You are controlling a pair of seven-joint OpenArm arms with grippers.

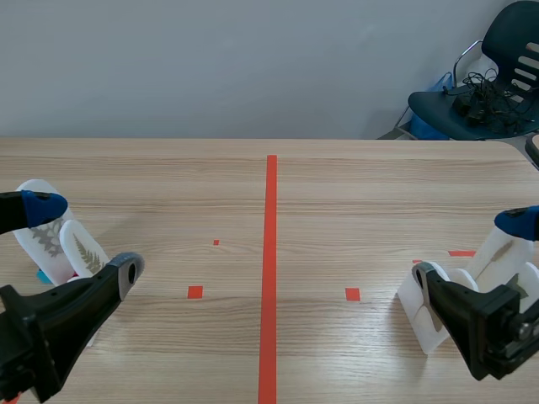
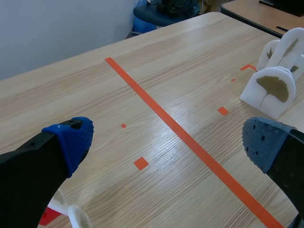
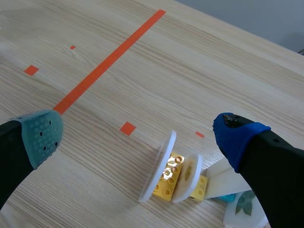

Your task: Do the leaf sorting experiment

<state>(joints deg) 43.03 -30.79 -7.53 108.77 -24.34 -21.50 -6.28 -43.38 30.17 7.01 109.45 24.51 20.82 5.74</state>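
Note:
On the table's left stand two white arched leaf plaques: one with a pale lacy leaf (image 1: 44, 240), one with a fern leaf (image 1: 84, 252). My left gripper (image 1: 84, 240) is open around and above them; in its wrist view the left gripper (image 2: 166, 142) holds nothing. A plaque rim (image 2: 73, 217) shows under its left finger. On the right, a ginkgo plaque (image 1: 428, 310) (image 2: 273, 88) and taller plaques (image 1: 505, 252) (image 2: 285, 50) stand together. My right gripper (image 1: 470, 248) (image 3: 140, 135) is open above them. Its wrist view shows their thin edges (image 3: 159, 168) in yellow bricks (image 3: 168, 180).
A long orange-red tape line (image 1: 269, 269) divides the wooden table down the middle, with small red squares either side. A dark chair (image 1: 480, 93) with cables on its seat stands beyond the far right corner. Another table edge (image 2: 266, 14) lies past the right end.

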